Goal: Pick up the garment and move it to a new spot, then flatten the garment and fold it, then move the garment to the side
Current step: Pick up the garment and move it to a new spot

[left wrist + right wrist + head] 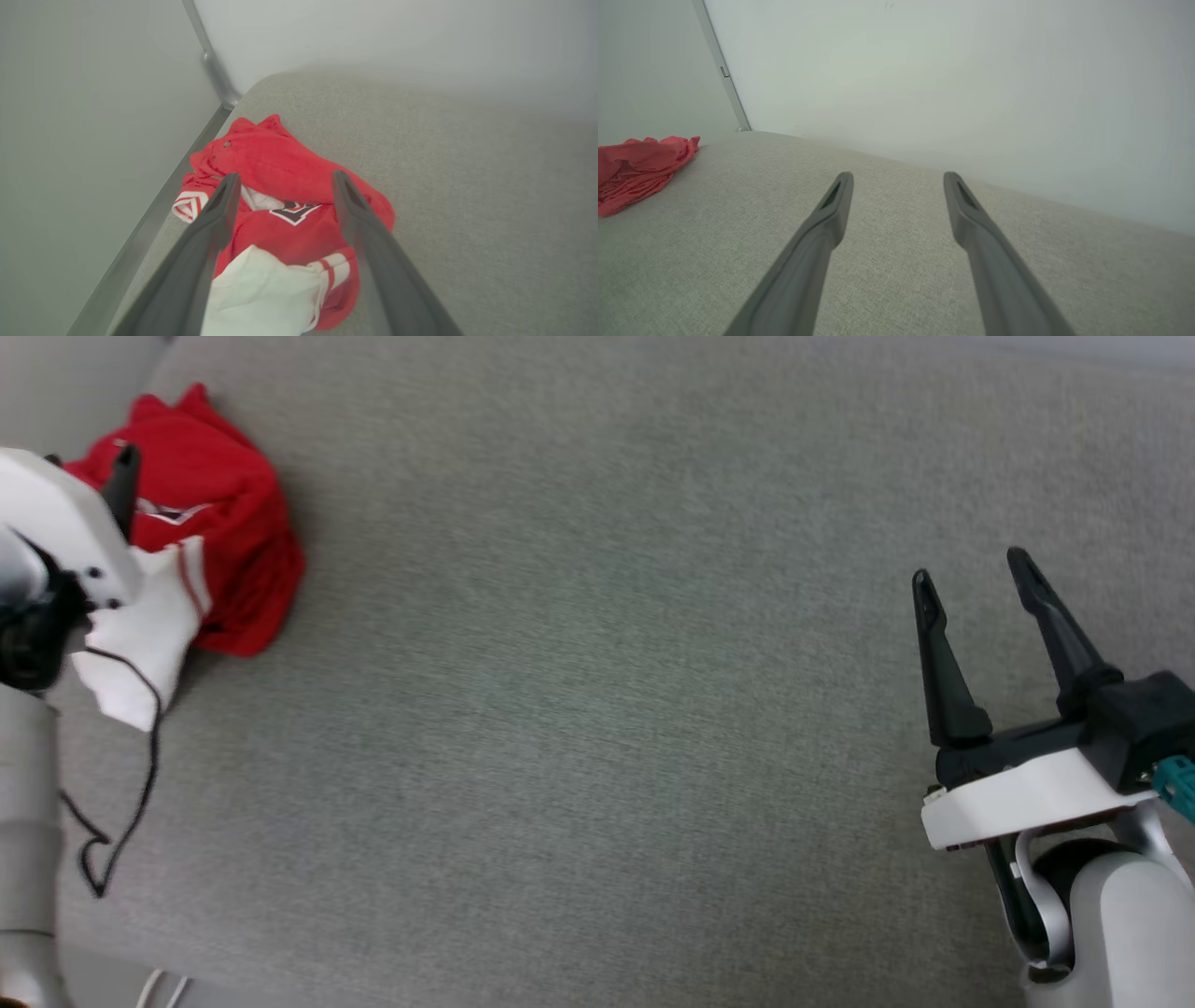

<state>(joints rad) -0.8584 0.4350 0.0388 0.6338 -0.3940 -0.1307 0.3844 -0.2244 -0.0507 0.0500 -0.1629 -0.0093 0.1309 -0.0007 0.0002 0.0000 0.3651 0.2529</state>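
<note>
Left end effector [285,179] is held spread, nothing gripped. The crumpled garment [280,238] is seen between its fingers, white sleeve nearest, red body beyond. Right end effector [971,571] is likewise held parted and empty over the grey surface [597,709], the garment well off to its left.
</note>
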